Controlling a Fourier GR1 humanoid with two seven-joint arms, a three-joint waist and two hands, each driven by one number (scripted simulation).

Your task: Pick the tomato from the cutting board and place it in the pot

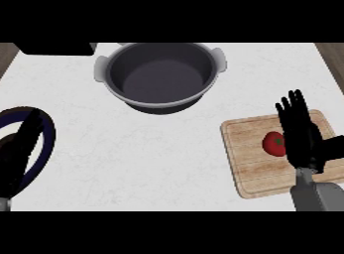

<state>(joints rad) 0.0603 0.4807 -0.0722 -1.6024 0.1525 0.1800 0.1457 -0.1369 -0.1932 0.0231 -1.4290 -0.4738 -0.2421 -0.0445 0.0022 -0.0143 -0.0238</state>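
Note:
A red tomato point(273, 143) lies on the wooden cutting board point(251, 168) at the right of the counter. My right hand point(301, 134) hovers over the board just right of the tomato, its fingers straight and pointing away from me, its thumb out to the right, partly hiding the tomato's right side. The dark grey pot point(160, 74) with two handles stands at the back centre with nothing showing inside. My left hand point(17, 149) shows at the left edge, fingers straight.
A round plate with a dark blue rim lies at the left edge under my left hand. A black block point(54, 48) sits at the back left. Wooden strips border the white counter point(131, 149) at the far corners.

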